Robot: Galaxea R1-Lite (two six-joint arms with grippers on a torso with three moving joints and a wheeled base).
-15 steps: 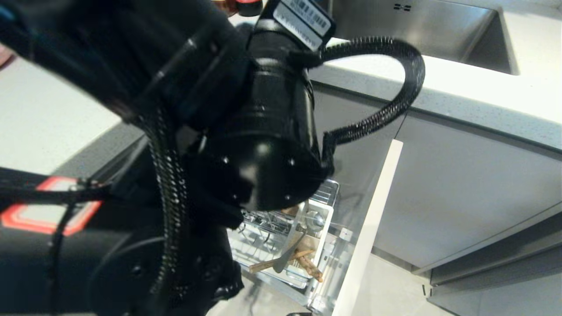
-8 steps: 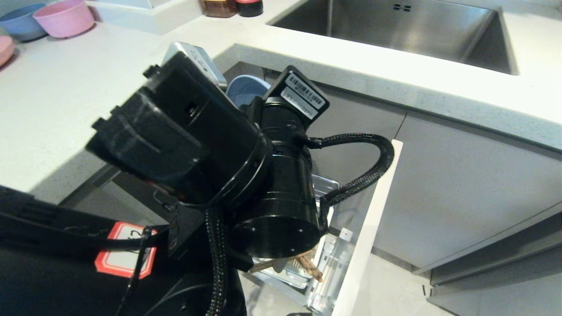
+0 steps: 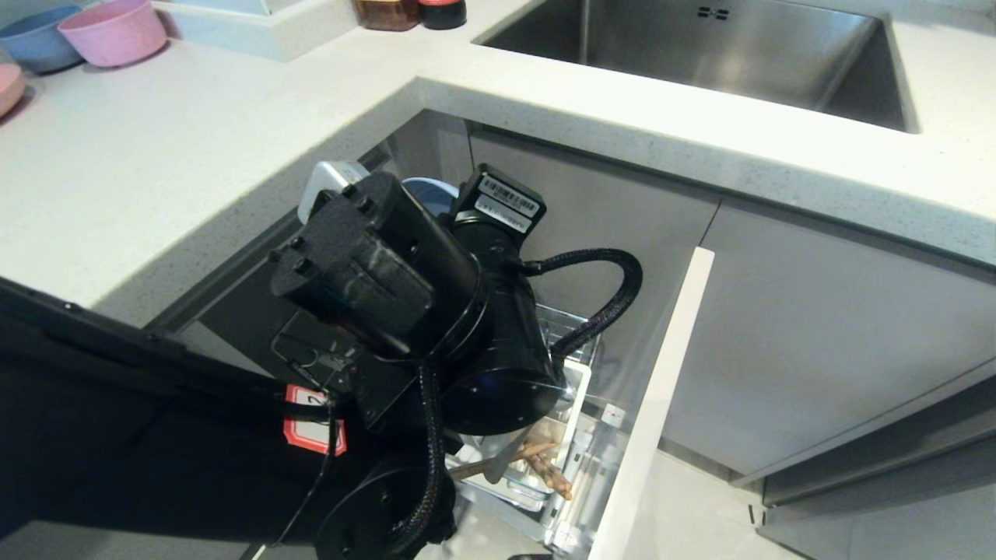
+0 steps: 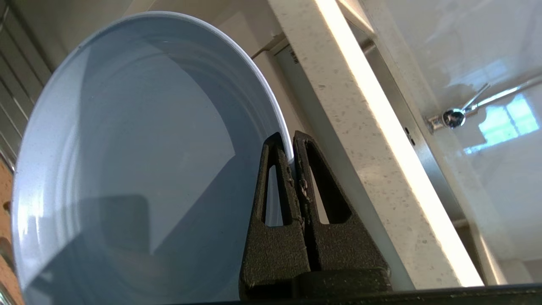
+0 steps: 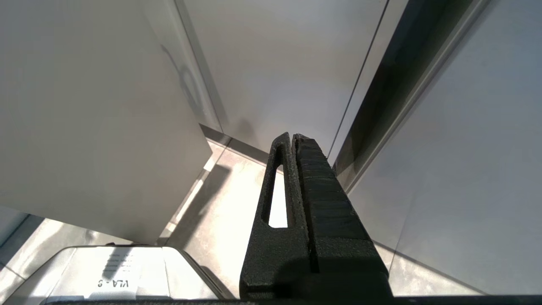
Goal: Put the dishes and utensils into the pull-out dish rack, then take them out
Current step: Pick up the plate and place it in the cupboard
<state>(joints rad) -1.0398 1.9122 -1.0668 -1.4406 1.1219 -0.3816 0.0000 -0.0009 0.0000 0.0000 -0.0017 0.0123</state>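
Note:
My left gripper (image 4: 292,137) is shut on the rim of the light-blue plate (image 4: 139,161), which stands on edge just under the countertop edge (image 4: 364,127). In the head view the left arm covers most of the pull-out dish rack (image 3: 580,334), and a sliver of the plate (image 3: 434,193) shows beyond the wrist. The wooden chopsticks (image 3: 545,467) and the silver spoon (image 3: 504,460) lie in the white utensil caddy (image 3: 574,404), behind the rack's pale front panel (image 3: 661,404). The bowls on the countertop are in view. My right gripper (image 5: 292,137) hangs shut and empty over the floor beside cabinet fronts.
The countertop (image 3: 156,155) wraps round the open cabinet corner, with the steel sink (image 3: 700,47) at the back right. A small pink bowl (image 3: 113,31) and a blue bowl (image 3: 35,35) stand at the far left, and jars (image 3: 389,12) at the back.
The left arm has dropped away from the head camera toward the rack with the plate in its grip, uncovering the countertop. The right arm has not moved.

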